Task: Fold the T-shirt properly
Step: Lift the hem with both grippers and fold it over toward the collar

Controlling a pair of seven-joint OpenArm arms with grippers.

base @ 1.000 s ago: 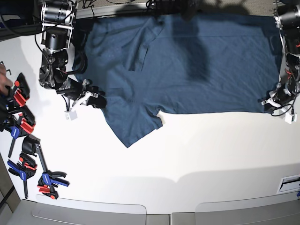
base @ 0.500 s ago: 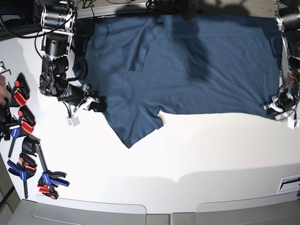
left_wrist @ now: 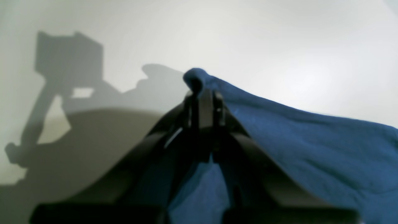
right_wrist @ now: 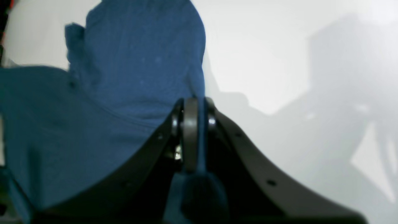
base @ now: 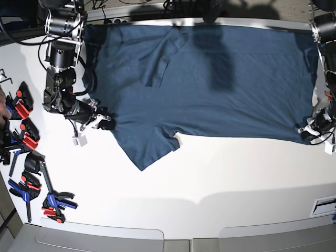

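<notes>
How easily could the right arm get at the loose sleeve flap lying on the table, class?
Probably not right now: the right pincer is shut on the T-shirt edge. The sleeve flap lies close by with bare table around it, so it would need to let go first.

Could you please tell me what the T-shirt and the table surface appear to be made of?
T-shirt: likely a soft cotton-like knit, matte navy; it creases and bunches softly where the left gripper pinches it.
Table: seemingly a smooth, hard white board or laminate, showing crisp shadows and mild sheen.
</notes>
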